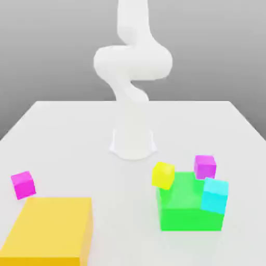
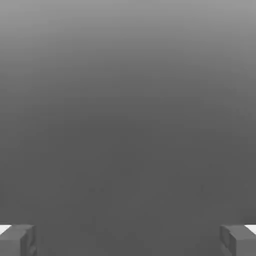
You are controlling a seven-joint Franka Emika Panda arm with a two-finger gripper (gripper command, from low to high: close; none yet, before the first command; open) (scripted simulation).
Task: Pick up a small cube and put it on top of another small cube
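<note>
The small hot-pink magenta cube (image 1: 23, 184) rests on the white table (image 1: 67, 140) at the exterior view's left, just behind a big yellow block (image 1: 49, 228). Across the table, a more violet-purple small cube (image 1: 204, 166) stands on a big green block (image 1: 189, 208). In the hand view my gripper (image 2: 128, 240) is open, its grey fingertips (image 2: 17, 239) far apart with nothing between them, facing plain grey background. The white arm (image 1: 132, 78) rises from its base at the table's middle.
A small yellow cube (image 1: 163, 175) sits tilted at the green block's far-left corner. A small cyan cube (image 1: 214, 195) overlaps that block's right side; whether it lies on it or beside it I cannot tell.
</note>
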